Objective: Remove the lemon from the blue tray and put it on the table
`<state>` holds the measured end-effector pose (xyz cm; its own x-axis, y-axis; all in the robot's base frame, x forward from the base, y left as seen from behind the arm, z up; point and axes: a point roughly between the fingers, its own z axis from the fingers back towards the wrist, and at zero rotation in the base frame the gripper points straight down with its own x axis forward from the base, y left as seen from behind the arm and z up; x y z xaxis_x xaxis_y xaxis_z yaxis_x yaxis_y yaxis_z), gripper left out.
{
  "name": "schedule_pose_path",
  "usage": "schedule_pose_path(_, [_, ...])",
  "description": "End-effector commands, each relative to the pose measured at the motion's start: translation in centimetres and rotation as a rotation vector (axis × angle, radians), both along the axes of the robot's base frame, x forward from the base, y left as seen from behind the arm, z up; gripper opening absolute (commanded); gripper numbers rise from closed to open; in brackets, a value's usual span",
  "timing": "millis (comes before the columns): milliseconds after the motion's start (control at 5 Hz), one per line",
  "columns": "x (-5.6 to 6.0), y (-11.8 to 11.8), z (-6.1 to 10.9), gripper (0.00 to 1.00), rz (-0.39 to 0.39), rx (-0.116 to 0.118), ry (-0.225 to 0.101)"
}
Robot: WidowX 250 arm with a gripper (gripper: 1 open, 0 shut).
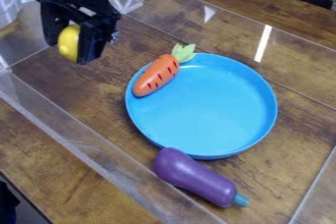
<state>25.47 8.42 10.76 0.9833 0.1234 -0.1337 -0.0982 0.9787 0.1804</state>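
Observation:
My black gripper (71, 43) hangs at the upper left, pointing down and shut on the yellow lemon (67, 41), which shows between its fingers. It holds the lemon over the brown wooden table (79, 95), well left of the blue tray (217, 110). The tray sits in the middle of the table with only an orange carrot (160, 72) resting on its upper left rim.
A purple eggplant (195, 177) lies on the table just below the tray. Clear acrylic walls (53, 120) border the table on the left and front. Bare wood lies between the gripper and the tray.

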Motion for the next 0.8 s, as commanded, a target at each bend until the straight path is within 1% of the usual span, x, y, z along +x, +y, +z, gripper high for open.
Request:
schedule_pose_path(0, [1.6, -0.8, 1.4, 0.00, -0.018, 0.013, -0.046])
schedule_pose_path(200, [2.3, -1.5, 1.4, 0.00, -0.028, 0.015, -0.043])
schedule_pose_path(400, [2.9, -1.9, 0.8, 1.00, 0.006, 0.016, -0.036])
schedule_pose_path(600, [2.5, -1.0, 0.6, 1.00, 0.046, 0.012, -0.031])
